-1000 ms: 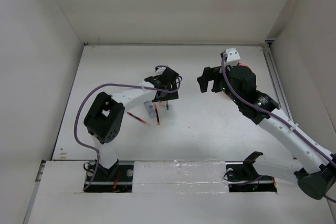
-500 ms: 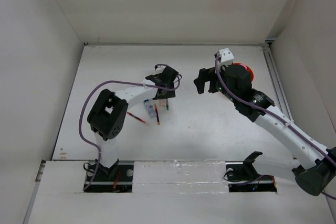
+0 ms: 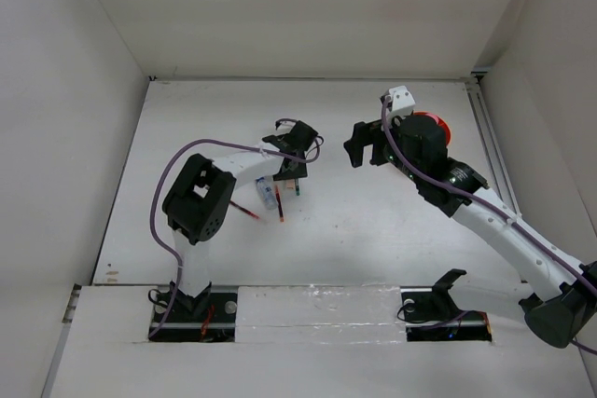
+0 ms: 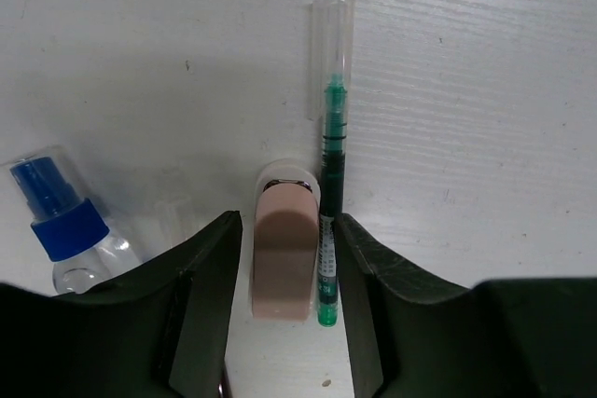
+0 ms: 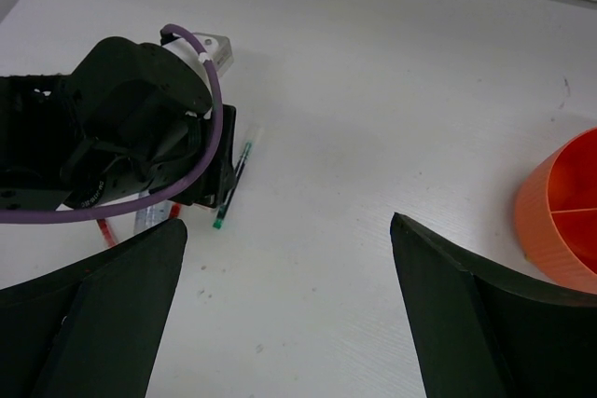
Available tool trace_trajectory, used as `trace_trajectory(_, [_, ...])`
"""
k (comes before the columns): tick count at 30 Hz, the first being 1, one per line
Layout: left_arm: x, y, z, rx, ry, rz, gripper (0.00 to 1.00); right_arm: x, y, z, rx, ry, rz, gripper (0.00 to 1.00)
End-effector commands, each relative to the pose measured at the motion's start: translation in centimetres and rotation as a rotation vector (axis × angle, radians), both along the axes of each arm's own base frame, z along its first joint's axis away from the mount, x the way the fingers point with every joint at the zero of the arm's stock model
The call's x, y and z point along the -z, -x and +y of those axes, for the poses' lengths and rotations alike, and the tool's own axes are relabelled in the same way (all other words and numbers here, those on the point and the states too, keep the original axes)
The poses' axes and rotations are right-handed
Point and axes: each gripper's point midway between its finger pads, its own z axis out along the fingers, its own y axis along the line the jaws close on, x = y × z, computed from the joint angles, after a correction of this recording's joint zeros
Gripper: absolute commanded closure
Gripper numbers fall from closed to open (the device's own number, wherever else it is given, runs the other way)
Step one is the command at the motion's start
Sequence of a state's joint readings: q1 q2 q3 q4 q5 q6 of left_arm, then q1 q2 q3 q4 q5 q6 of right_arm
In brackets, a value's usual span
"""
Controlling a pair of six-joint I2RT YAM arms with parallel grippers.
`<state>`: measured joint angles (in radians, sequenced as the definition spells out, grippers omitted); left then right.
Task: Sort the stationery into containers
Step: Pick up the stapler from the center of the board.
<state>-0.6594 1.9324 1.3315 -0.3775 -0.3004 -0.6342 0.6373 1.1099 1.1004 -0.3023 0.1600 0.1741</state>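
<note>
My left gripper [image 4: 284, 323] is open and low over the table. Its jaws stand either side of a pink eraser block [image 4: 284, 258] and a dark green pen [image 4: 330, 184] that lie side by side. A clear blue-capped bottle [image 4: 70, 230] lies just left of the left finger. In the top view the left gripper [image 3: 291, 171] sits over these items, with the bottle [image 3: 269, 196] and two thin red pens [image 3: 244, 210] beside it. My right gripper [image 5: 289, 305] is open and empty above bare table. The orange tub [image 5: 564, 216] is at its right.
In the top view the orange tub [image 3: 438, 126] shows only partly behind the right arm's wrist. The left arm's purple cable [image 5: 210, 100] loops over its wrist. White walls enclose the table on three sides.
The left arm's elbow has swung right and its gripper has settled around the eraser and green pen. The right arm shifted slightly left, then held still.
</note>
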Motion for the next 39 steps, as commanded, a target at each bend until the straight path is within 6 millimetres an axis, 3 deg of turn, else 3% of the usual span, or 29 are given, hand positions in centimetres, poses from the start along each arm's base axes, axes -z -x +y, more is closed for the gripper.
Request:
trace_trajectory(1, [-1.3, -0.9, -0.1, -0.019, 0.002, -0.044, 0.60, -1.7, 0.2, 0.5, -0.023, -0.031, -0.056, 0.04])
trace_trajectory(11, [-2.4, 0.2, 0.7, -0.035, 0.013, -0.046, 0.44, -1.9, 0.0, 0.4, -0.014, -0.034, -0.064, 0.04])
trace_trajectory(15, [-2.0, 0.9, 1.1, -0.031, 0.015, -0.035, 0.44, -1.1, 0.1, 0.8, -0.023, -0.024, -0.050, 0.04])
trace_trajectory(19, [-2.6, 1.8, 0.2, -0.011, 0.021, -0.048, 0.44, -1.1, 0.1, 0.8, -0.023, -0.024, -0.050, 0.04])
trace_trajectory(27, [-1.9, 2.5, 0.8, -0.020, 0.009, -0.027, 0.54, -1.1, 0.3, 1.1, -0.032, -0.024, -0.050, 0.04])
trace_trajectory(36, [-0.7, 2.8, 0.8, -0.016, 0.007, -0.011, 0.58, -1.1, 0.4, 1.2, -0.033, -0.022, -0.051, 0.04])
trace_trajectory(39, [-0.3, 2.8, 0.8, -0.016, 0.001, -0.004, 0.65, -1.2, 0.6, 1.1, -0.033, -0.022, -0.051, 0.04])
